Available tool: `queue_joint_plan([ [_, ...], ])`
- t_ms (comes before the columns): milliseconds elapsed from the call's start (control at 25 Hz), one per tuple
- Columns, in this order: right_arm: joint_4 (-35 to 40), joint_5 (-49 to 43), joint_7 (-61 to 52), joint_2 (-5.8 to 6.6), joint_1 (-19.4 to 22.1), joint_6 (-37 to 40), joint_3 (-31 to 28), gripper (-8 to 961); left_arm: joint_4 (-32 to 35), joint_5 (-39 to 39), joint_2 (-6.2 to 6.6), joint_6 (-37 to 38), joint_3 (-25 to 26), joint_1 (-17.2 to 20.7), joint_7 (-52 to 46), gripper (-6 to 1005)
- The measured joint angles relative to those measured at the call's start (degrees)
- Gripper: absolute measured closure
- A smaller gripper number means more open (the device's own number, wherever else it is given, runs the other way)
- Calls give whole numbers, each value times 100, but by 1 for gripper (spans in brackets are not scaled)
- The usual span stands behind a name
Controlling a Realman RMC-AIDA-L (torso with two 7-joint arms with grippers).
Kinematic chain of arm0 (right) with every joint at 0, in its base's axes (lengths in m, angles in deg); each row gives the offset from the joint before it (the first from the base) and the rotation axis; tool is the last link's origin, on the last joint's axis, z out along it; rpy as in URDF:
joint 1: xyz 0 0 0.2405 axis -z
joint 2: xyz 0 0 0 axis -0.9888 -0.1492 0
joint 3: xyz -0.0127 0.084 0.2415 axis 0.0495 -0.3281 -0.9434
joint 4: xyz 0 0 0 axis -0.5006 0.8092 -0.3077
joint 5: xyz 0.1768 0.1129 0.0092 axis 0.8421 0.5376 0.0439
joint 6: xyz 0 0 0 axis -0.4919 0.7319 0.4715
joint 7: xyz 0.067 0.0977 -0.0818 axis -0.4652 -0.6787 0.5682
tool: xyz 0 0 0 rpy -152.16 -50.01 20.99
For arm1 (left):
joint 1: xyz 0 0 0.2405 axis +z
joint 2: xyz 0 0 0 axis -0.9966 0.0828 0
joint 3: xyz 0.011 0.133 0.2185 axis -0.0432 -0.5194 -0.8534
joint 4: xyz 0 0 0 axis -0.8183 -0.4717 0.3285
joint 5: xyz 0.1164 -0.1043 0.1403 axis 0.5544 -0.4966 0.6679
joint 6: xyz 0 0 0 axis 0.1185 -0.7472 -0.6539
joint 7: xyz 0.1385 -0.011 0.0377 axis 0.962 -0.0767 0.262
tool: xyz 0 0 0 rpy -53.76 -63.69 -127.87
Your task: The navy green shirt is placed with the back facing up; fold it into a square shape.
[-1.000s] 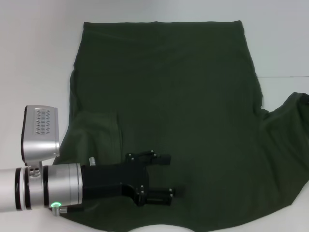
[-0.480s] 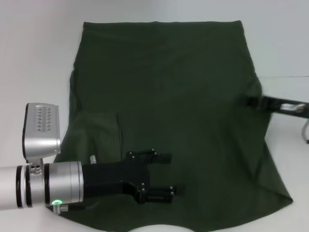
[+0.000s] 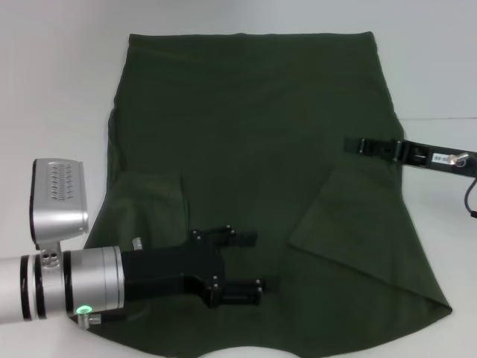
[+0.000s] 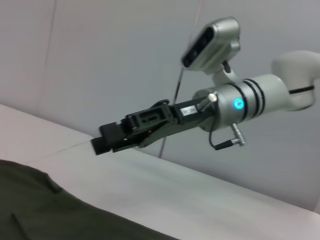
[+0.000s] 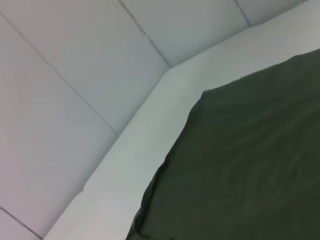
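Navy green shirt: sleeve-folding step, both sleeves lying inward. Right gripper above its edge, grip indeterminable. Left gripper open, empty, over shirt. Next: lengthwise fold.

The right gripper folded the shirt's right sleeve inward; the left gripper stayed in place
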Motion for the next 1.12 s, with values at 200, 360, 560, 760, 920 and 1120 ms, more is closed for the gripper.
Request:
queue_joint_plan([
  [200, -38, 121, 272, -12, 128, 184, -3, 315, 30, 1, 15, -10, 115, 19, -133, 108],
  [360, -59, 329, 1038, -145, 302, 553, -12, 235, 272, 37, 48, -48, 324, 151, -726, 108],
  [560, -73, 418, 1657, -342, 447, 705, -13, 171, 868, 45, 37, -372, 426, 513, -1510, 108],
  [760, -82, 502, 1794, -462, 465, 668, -14, 140, 1227, 103, 60, -695, 654, 757, -2366, 108],
  [920, -84, 596, 1770, -474, 436, 677, -12, 151, 1597, 365, 78, -670, 954, 901, -3026, 109],
  [1120, -132, 652, 1789, -480, 407, 664, -9, 152, 2001, 871, 83, -674, 1408, 1042, -3800, 109],
])
